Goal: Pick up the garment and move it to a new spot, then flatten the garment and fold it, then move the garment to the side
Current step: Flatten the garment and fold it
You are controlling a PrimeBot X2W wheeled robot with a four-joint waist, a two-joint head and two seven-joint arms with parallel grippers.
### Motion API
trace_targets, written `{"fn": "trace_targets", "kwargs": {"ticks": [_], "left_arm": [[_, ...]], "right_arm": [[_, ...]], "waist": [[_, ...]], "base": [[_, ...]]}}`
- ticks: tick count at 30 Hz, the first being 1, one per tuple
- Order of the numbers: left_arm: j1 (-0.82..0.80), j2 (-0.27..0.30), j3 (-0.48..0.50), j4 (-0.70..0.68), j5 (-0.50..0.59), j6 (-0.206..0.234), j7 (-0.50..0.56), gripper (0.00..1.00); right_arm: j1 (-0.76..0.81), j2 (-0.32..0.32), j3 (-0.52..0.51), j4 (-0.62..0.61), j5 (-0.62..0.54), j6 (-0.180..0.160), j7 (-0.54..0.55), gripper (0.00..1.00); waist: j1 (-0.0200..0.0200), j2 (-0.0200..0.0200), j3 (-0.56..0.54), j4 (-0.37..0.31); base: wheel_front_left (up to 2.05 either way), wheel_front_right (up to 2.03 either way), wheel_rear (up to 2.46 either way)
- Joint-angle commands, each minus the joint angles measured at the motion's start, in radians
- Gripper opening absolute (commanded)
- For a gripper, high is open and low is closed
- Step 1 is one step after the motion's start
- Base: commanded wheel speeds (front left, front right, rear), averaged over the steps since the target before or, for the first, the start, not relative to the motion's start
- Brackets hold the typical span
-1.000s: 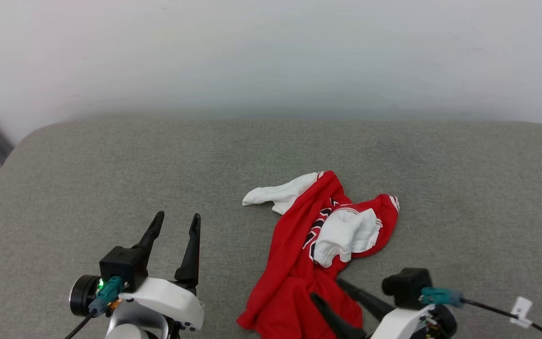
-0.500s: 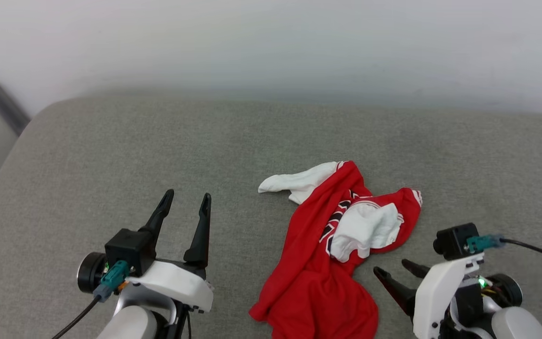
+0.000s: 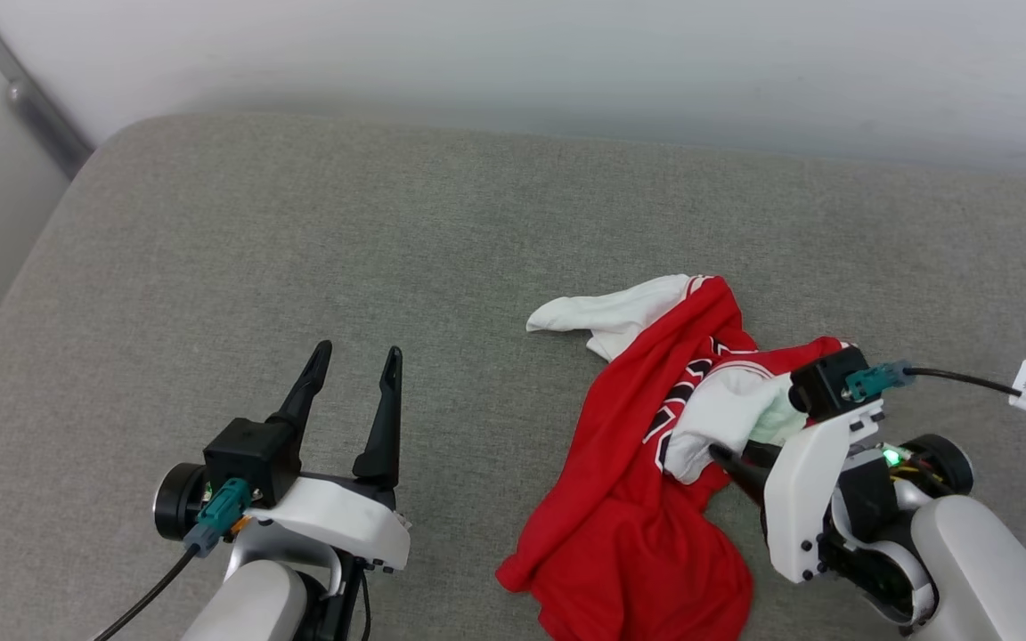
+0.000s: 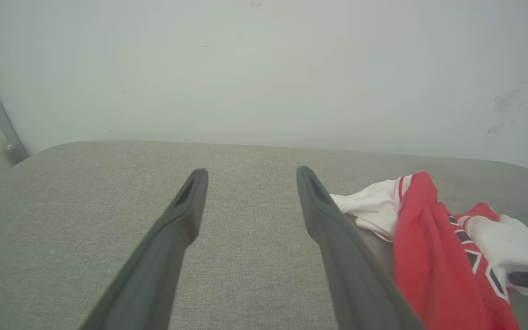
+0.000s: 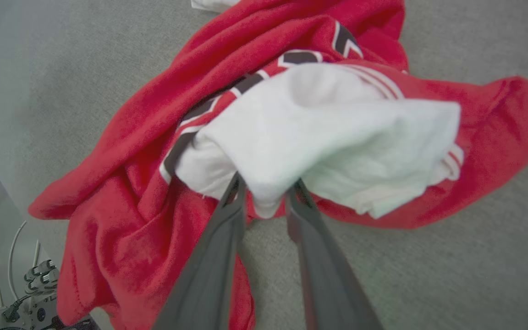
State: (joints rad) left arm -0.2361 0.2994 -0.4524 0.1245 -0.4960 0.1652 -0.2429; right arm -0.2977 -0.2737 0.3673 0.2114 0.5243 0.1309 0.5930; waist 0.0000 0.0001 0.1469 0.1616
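**op:** The garment [image 3: 620, 499] is crumpled on the grey bench [image 3: 299, 223], right of centre. My right hand [image 5: 266, 181] straddles a white sleeve fold [image 5: 319, 137], can't tell if it's clamped yet. Left hand [image 3: 359, 349] has its fingers apart, off the cloth.

**reply:** I'd bite deeper before lifting, a sleeve alone probably just stretches.

**A:** Light?
**B:** Soft, even, no glare; only faint shadow under the garment [image 3: 638, 516].
**A:** Sharpness?
**B:** Head view crisp. Right wrist view blurred by motion, worst at its edges; the left fingers [image 4: 167, 247] look soft up close.
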Motion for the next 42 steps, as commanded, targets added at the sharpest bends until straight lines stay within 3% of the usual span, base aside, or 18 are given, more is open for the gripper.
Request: {"fn": "trace_targets", "kwargs": {"ticks": [1,6,12,17,23,25,26,27,33,42], "left_arm": [[-0.003,-0.002,0.006,0.003,-0.002,-0.001,-0.008,1.00],[0.004,0.002,0.016,0.008,-0.004,-0.001,-0.014,1.00],[0.012,0.006,0.022,0.003,-0.004,0.003,-0.015,1.00],[0.018,0.011,0.027,-0.006,-0.007,0.007,-0.016,1.00],[0.015,0.017,0.028,-0.010,-0.009,0.010,-0.014,1.00],[0.012,0.020,0.028,-0.012,-0.010,0.012,-0.011,1.00],[0.010,0.021,0.028,-0.012,-0.010,0.012,-0.011,1.00],[0.010,0.022,0.030,-0.012,-0.011,0.013,-0.010,1.00],[0.020,0.037,0.038,-0.016,-0.016,0.020,-0.003,1.00],[0.075,0.063,0.059,-0.029,-0.032,0.049,0.012,1.00]], "right_arm": [[-0.026,-0.021,0.001,-0.010,-0.001,0.000,-0.014,0.00],[-0.047,-0.058,-0.029,-0.063,-0.014,0.000,-0.033,0.00],[-0.042,-0.096,-0.159,-0.132,-0.058,0.000,-0.042,0.00],[0.033,-0.113,-0.374,-0.142,-0.100,0.000,-0.027,0.00],[0.162,-0.068,-0.566,0.000,-0.128,0.000,-0.059,0.00],[0.184,-0.041,-0.594,0.065,-0.134,0.000,-0.091,0.39],[0.191,-0.027,-0.601,0.098,-0.133,0.000,-0.110,0.80],[0.191,-0.017,-0.604,0.122,-0.133,0.000,-0.138,1.00],[0.174,0.029,-0.624,0.185,-0.136,0.000,-0.336,1.00],[0.230,0.061,-0.594,0.079,-0.187,0.000,-0.577,1.00]], "waist": [[0.0000,-0.0001,0.000,-0.012],[0.0000,-0.0001,-0.013,-0.045],[0.0000,-0.0001,-0.021,-0.084],[0.0000,-0.0001,-0.016,-0.114],[0.0000,-0.0001,0.002,-0.128],[0.0000,-0.0001,0.009,-0.131],[0.0000,-0.0001,0.010,-0.132],[0.0000,-0.0001,0.012,-0.133],[0.0000,-0.0001,0.008,-0.144],[0.0000,-0.0001,-0.065,-0.168]], "base": [[0.00,0.00,0.00],[0.00,0.00,0.00],[0.00,0.00,0.00],[0.00,0.00,0.00],[0.00,0.00,0.00],[0.00,0.00,0.00],[0.00,0.00,0.00],[0.00,0.00,0.00],[0.00,0.00,0.00],[0.00,0.00,0.00]]}}
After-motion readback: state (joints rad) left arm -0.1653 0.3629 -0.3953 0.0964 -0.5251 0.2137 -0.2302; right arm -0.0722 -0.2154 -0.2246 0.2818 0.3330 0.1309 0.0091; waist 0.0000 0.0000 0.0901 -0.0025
